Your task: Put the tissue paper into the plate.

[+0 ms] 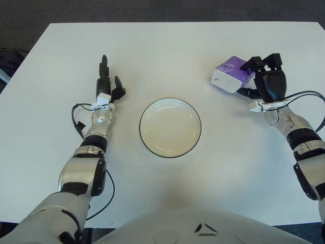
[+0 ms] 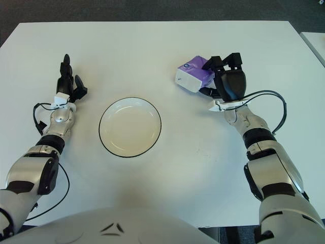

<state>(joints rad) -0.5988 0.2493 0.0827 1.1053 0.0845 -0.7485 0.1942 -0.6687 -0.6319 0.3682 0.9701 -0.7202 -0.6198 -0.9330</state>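
Note:
A purple and white tissue pack [image 1: 231, 74] is held in my right hand [image 1: 264, 76], whose black fingers are curled on its right end; it is tilted and looks slightly off the table, right of and beyond the plate. The white plate [image 1: 170, 127] with a dark rim sits empty at the table's middle. My left hand [image 1: 108, 84] shows left of the plate with fingers spread, holding nothing. In the right eye view the pack [image 2: 194, 73] and my right hand [image 2: 227, 79] show the same grasp.
The white table [image 1: 167, 51] ends against dark floor at the back. A dark object [image 1: 9, 58] lies off the table's left edge. Cables run along both forearms.

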